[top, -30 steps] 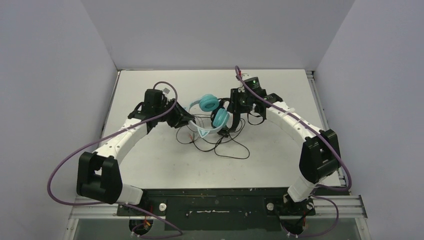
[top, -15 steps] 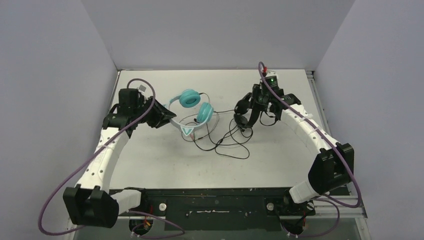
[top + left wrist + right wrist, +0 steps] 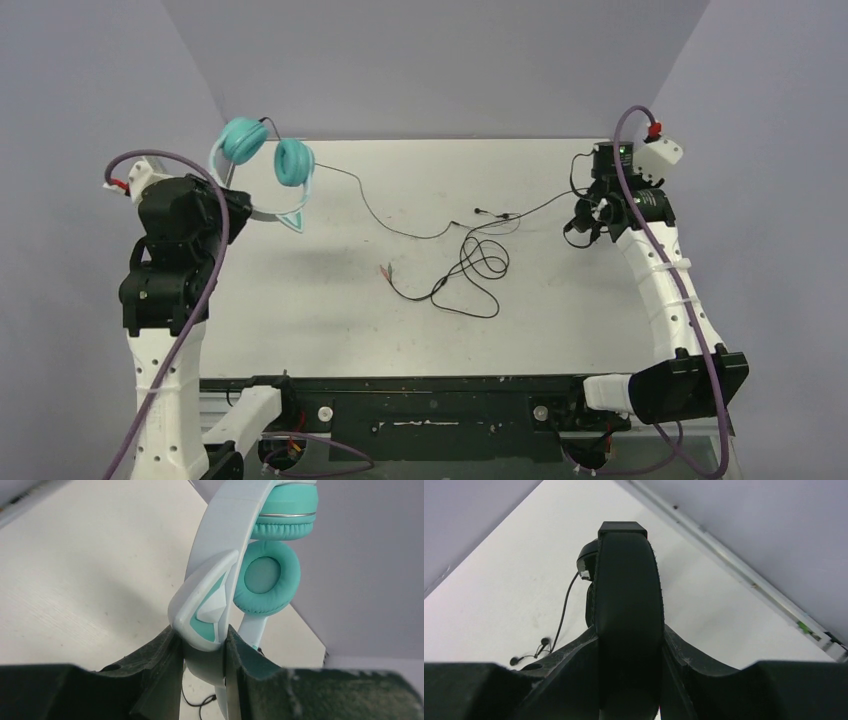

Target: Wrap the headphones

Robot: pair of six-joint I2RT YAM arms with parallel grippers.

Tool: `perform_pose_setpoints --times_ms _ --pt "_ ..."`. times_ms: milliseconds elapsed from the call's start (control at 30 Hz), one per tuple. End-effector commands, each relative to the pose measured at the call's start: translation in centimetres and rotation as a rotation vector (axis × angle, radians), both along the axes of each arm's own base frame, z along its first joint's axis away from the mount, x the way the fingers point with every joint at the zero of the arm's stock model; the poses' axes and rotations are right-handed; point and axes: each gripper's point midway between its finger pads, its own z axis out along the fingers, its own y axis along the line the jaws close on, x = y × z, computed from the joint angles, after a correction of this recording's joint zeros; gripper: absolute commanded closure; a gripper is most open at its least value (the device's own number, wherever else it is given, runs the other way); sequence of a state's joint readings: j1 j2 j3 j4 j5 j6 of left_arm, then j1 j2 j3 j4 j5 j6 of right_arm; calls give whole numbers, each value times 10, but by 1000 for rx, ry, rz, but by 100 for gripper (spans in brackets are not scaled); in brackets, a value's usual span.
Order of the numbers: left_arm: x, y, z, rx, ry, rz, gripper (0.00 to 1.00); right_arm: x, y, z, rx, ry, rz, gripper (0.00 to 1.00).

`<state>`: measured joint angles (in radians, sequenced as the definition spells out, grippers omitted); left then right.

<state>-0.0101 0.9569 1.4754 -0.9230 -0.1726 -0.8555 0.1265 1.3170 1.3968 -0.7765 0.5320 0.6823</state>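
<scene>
The teal headphones [image 3: 265, 160] hang in the air over the table's back left corner, both round ear cups up. My left gripper [image 3: 243, 208] is shut on their pale headband, right by a cat-ear point [image 3: 207, 605]; in the left wrist view the left gripper [image 3: 202, 641] has both pads pressed on the band. Their thin black cable [image 3: 375, 212] runs down and right onto the table. At the right edge, my right gripper [image 3: 592, 212] is shut on the all-black headphones [image 3: 626, 580], their wide band filling the jaws of the right gripper [image 3: 629, 635].
Loose black cable loops [image 3: 482, 260] lie mid-table, with a red-tipped plug [image 3: 385, 268] to their left. A strand [image 3: 535, 210] stretches from there toward the right gripper. Grey walls close in on the left, back and right. A metal rail [image 3: 744, 575] runs along the table's right edge.
Both arms swung apart. The left carried the teal headphones up and to the back left corner; the right took the black headphones to the right edge. The cables are drawn out between them.
</scene>
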Motion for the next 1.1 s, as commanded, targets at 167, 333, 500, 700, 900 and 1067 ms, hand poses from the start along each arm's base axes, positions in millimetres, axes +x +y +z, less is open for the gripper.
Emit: perform_pose_setpoints --times_ms 167,333,500,700,900,1067 --pt "-21 37 58 138 -154 159 95 -7 2 -27 45 55 19 80" --pt "-9 17 80 136 -202 36 95 -13 16 -79 86 260 88 78" --pt "-4 8 105 154 -243 -25 95 -12 30 -94 102 351 187 25" --pt "-2 5 126 160 -287 -46 94 -1 110 -58 94 202 532 0" --pt "-1 6 142 151 -326 -31 94 -16 198 -62 54 195 793 2" --pt "-2 12 156 151 -359 9 94 -21 250 -92 62 251 946 4"
